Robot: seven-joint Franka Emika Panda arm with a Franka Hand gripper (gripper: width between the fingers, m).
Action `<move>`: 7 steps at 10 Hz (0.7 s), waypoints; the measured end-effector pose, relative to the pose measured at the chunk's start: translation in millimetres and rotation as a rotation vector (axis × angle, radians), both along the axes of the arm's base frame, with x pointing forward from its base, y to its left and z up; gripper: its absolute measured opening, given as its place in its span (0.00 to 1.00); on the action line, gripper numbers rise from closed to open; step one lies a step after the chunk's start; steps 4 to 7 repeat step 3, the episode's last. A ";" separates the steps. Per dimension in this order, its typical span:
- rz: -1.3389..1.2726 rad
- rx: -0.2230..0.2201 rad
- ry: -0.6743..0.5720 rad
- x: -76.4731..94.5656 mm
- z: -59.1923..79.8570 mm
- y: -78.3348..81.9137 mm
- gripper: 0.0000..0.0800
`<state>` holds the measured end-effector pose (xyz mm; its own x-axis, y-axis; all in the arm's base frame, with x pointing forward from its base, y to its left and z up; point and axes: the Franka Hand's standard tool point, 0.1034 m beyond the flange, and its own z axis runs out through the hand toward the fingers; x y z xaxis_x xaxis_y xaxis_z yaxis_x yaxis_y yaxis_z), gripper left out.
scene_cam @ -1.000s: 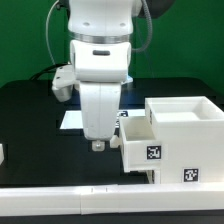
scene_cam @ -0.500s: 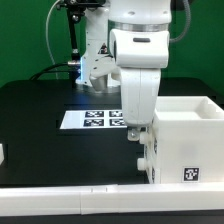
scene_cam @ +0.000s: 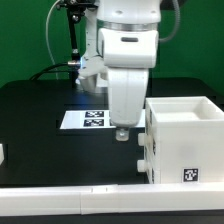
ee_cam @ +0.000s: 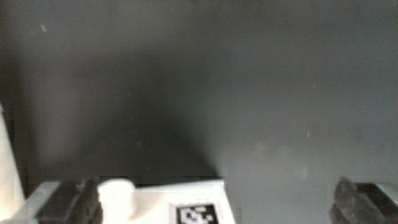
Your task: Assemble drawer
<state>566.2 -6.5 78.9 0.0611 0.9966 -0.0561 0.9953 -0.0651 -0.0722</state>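
Housing (scene_cam: pixel 182 140) sits at lower right of the exterior view with a tray (scene_cam: pixel 146 152) seated in its side, knob outward. Gripper (scene_cam: pixel 121 133) hangs just beside it, fingers spread and empty. Probably best to nudge squarely on the knob, slowly, checking the tray sits flush.

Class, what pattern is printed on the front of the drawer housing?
A black-and-white square tag on the white drawer housing, shown best in the exterior view.
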 end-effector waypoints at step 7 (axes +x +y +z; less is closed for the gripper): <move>-0.015 -0.008 0.002 0.1 6.9 -11.4 0.81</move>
